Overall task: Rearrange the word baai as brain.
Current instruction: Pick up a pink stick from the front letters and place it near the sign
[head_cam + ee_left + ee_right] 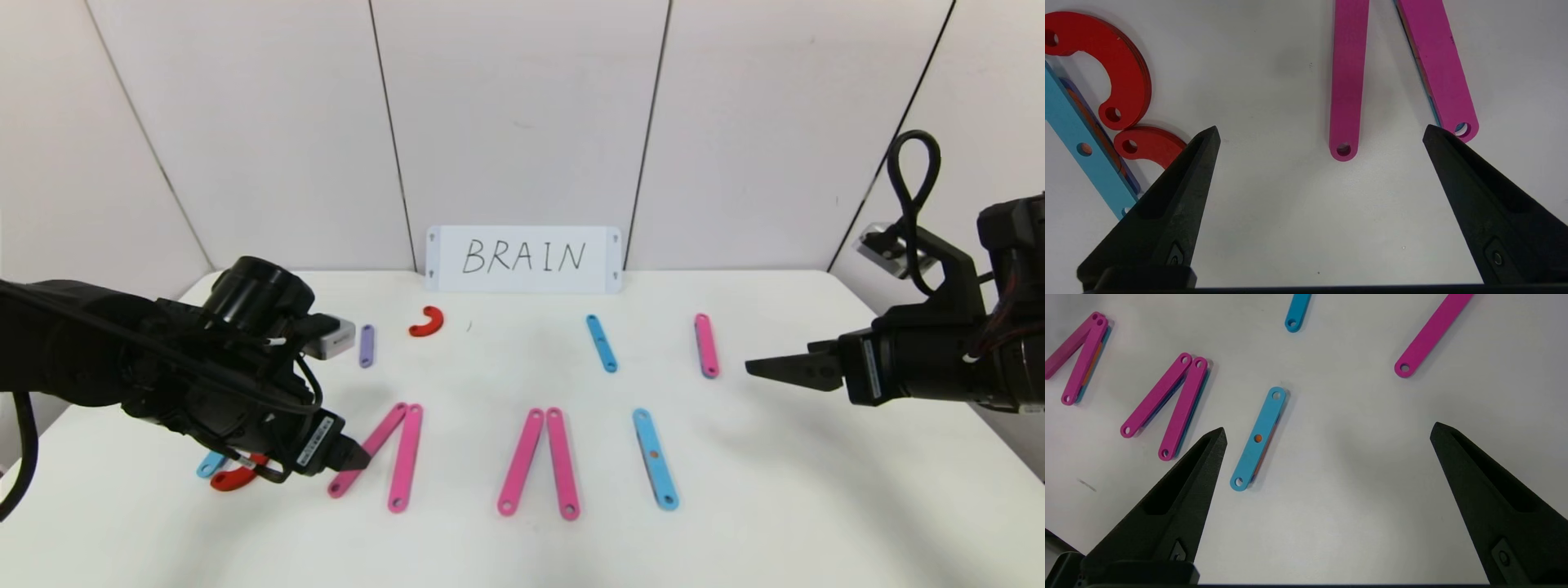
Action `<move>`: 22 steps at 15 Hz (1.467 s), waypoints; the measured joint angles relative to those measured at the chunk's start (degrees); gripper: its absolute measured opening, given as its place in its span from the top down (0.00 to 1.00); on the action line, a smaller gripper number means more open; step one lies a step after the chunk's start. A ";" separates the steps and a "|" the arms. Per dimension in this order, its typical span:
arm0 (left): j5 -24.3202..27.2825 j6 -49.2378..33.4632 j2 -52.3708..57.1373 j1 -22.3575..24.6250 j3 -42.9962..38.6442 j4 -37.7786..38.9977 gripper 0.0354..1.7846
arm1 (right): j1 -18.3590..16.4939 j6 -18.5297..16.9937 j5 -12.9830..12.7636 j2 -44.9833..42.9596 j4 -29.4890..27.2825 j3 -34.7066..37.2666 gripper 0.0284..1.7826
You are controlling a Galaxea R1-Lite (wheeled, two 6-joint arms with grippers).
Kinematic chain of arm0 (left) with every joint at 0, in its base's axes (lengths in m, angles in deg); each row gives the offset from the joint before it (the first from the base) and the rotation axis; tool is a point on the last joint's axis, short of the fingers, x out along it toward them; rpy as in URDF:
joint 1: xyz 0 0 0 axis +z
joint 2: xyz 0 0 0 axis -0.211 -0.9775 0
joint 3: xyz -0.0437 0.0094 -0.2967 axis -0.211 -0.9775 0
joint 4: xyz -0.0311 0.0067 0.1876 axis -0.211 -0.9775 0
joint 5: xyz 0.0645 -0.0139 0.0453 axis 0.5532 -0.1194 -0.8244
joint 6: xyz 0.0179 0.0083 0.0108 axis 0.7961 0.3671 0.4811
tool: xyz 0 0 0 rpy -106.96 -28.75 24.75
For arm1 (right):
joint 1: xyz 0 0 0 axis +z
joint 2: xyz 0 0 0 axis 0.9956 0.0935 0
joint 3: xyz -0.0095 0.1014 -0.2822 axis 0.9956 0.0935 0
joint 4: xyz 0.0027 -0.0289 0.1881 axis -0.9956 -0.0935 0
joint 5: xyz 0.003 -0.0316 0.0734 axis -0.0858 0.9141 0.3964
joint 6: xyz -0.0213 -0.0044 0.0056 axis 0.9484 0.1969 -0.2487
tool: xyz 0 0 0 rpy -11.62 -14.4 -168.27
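Observation:
The letters lie flat on the white table (784, 490). At the left a light-blue strip (1081, 143) with two red C curves (1122, 69) forms the B, mostly hidden behind my left arm in the head view. Two pink strip pairs (406, 457) (539, 461) form the A's, and a light-blue strip (655, 459) the I. My left gripper (355, 457) is open and empty, low over the table, its fingertips either side of the lower end of the first pair's left strip (1345, 147). My right gripper (755, 367) is open and empty, hovering right of the I strip (1259, 437).
Spare pieces lie farther back: a purple strip (366, 345), a red curve (428, 322), a light-blue strip (601, 343) and a pink strip (706, 345). A white card (522, 258) with handwritten BRAIN stands against the back wall.

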 joint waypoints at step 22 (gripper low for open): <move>-2.11 -1.93 -9.62 -0.85 2.46 5.18 0.03 | -0.04 0.22 -0.06 0.09 0.18 0.46 0.02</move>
